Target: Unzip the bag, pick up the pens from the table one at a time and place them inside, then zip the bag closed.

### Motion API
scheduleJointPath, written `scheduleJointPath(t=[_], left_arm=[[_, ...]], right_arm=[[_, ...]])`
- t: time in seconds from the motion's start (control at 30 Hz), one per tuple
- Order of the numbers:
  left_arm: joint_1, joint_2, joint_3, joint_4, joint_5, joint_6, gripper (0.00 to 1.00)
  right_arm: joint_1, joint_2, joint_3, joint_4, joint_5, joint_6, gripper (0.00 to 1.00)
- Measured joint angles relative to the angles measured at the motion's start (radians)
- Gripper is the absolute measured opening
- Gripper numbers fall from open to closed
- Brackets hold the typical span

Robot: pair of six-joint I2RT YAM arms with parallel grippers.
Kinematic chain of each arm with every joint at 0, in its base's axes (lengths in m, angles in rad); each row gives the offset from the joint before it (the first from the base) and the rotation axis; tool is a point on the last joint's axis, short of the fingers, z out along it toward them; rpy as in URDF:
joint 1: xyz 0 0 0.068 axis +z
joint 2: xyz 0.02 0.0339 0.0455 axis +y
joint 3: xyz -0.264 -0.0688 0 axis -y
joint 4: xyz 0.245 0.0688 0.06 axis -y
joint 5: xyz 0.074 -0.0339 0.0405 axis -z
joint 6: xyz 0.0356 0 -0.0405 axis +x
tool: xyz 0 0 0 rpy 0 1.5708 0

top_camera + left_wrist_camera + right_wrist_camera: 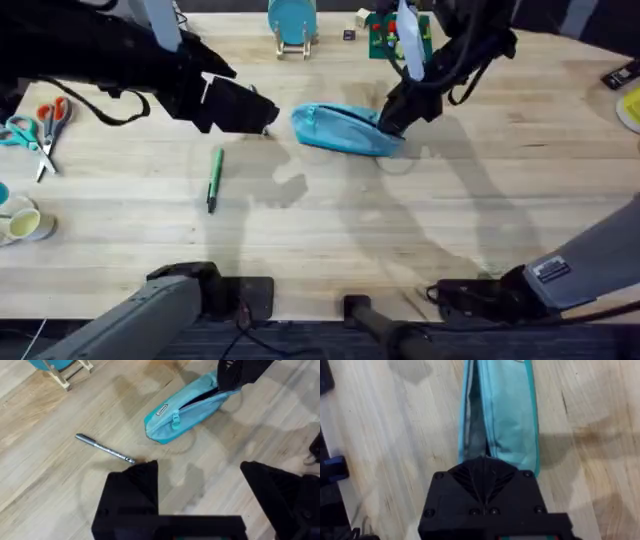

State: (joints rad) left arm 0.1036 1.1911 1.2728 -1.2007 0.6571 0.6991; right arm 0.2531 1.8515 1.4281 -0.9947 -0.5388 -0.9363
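The light blue bag [340,128] lies on the table [330,230] at centre back, its zipper gaping open along the top. My right gripper [388,122] is shut on the bag's right end; the right wrist view shows its fingertips [482,460] pinching the bag [510,410] fabric beside the opening. My left gripper [262,118] hovers open just left of the bag. In the left wrist view its fingers [132,490] stand wide apart above a silver pen [105,449], with the bag [187,407] beyond. A green pen [214,178] lies nearer the front.
Orange scissors [52,115] and teal scissors [20,133] lie at the far left, with tape rolls [20,222] below them. A blue disc on a wooden stand [292,25] and a green box [395,35] sit at the back edge.
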Motion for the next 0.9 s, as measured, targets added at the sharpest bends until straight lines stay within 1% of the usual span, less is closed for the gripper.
scheduleJointPath(t=[0.43,0.47,0.5,0.67,0.7,0.73,0.9], left_arm=[[0.0,0.0,0.0,0.0,0.0,0.0,0.994],[0.0,0.0,0.0,0.0,0.0,0.0,0.994],[0.0,0.0,0.0,0.0,0.0,0.0,0.994],[0.0,0.0,0.0,0.0,0.0,0.0,0.994],[0.0,0.0,0.0,0.0,0.0,0.0,0.994],[0.0,0.0,0.0,0.0,0.0,0.0,0.993],[0.0,0.0,0.0,0.0,0.0,0.0,0.993]], right_arm=[[0.0,0.0,0.0,0.0,0.0,0.0,0.032],[0.0,0.0,0.0,0.0,0.0,0.001,0.079],[0.0,0.0,0.0,0.0,0.0,0.003,0.173],[0.001,0.0,0.0,0.0,0.0,0.008,0.909],[0.002,0.0,0.0,0.0,0.0,0.008,0.97],[0.002,0.0,0.0,0.0,0.0,0.009,0.99],[0.003,0.0,0.0,0.0,0.0,0.013,0.996]])
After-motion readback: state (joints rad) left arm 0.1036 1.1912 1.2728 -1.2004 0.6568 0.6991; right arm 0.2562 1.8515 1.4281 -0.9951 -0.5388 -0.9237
